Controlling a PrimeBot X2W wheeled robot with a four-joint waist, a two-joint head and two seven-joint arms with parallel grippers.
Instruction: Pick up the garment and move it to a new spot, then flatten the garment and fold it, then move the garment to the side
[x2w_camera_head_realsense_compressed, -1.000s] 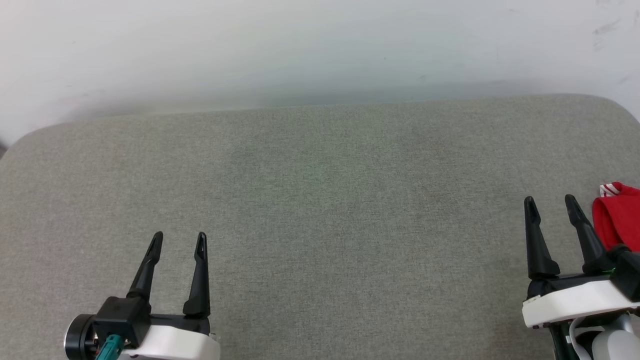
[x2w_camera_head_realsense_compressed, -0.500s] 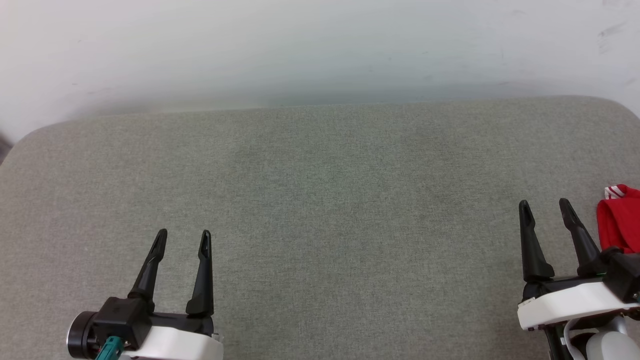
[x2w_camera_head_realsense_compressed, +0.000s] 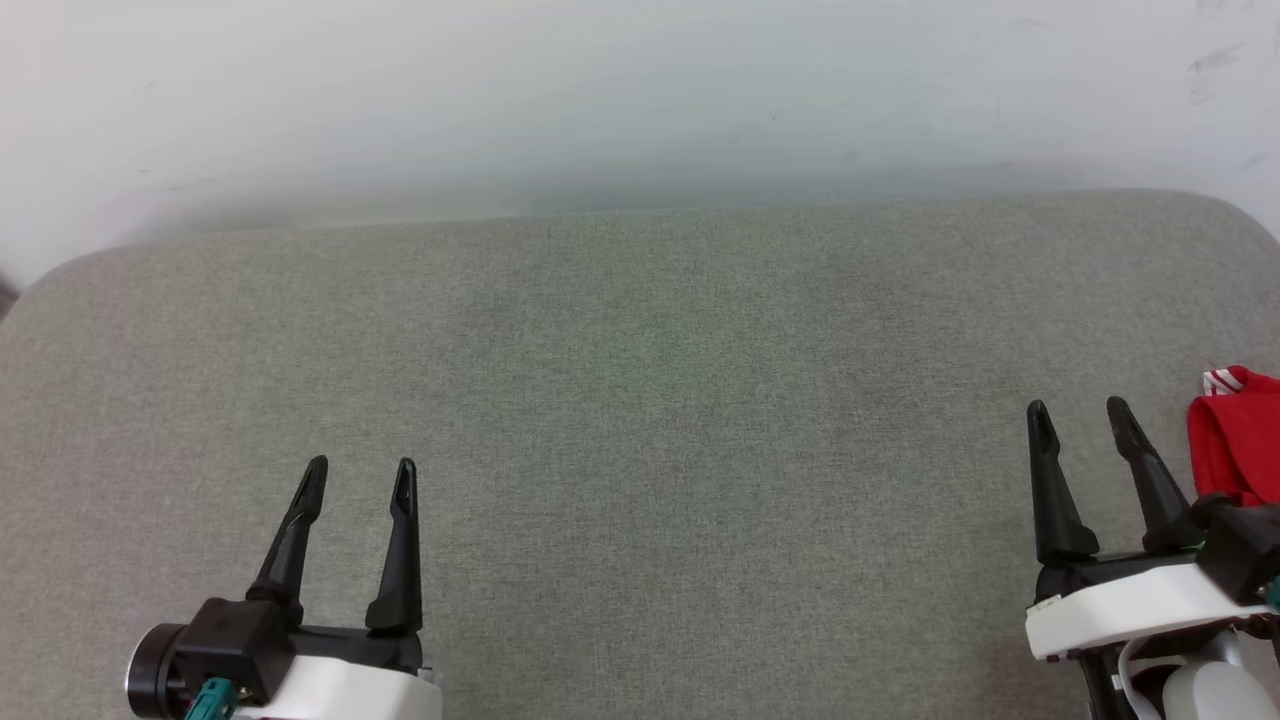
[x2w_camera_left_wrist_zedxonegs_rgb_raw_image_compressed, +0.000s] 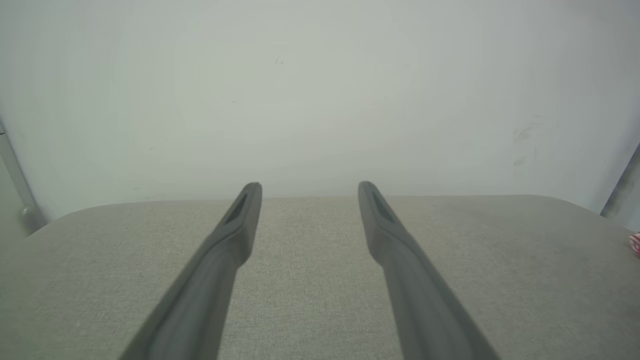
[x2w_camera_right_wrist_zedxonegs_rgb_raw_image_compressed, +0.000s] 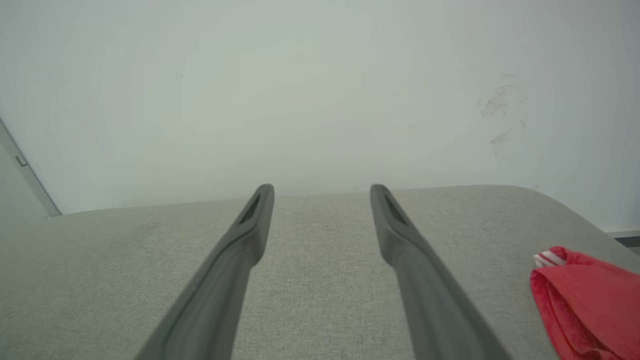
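The garment (x2w_camera_head_realsense_compressed: 1238, 440) is a folded red bundle with a bit of red-white striped trim, lying at the table's right edge; it also appears in the right wrist view (x2w_camera_right_wrist_zedxonegs_rgb_raw_image_compressed: 585, 300), and a sliver of its trim (x2w_camera_left_wrist_zedxonegs_rgb_raw_image_compressed: 635, 242) shows at the edge of the left wrist view. My right gripper (x2w_camera_head_realsense_compressed: 1078, 412) stands open just left of the garment, apart from it, with nothing between its fingers. Over the table's near left part my left gripper (x2w_camera_head_realsense_compressed: 360, 470) is open and empty too.
A grey fabric-covered table (x2w_camera_head_realsense_compressed: 640, 400) with rounded far corners spreads before me. A plain white wall (x2w_camera_head_realsense_compressed: 640, 90) rises right behind its far edge.
The right gripper has drifted slightly left, away from the garment. The left gripper has barely moved. The garment lies where it was.
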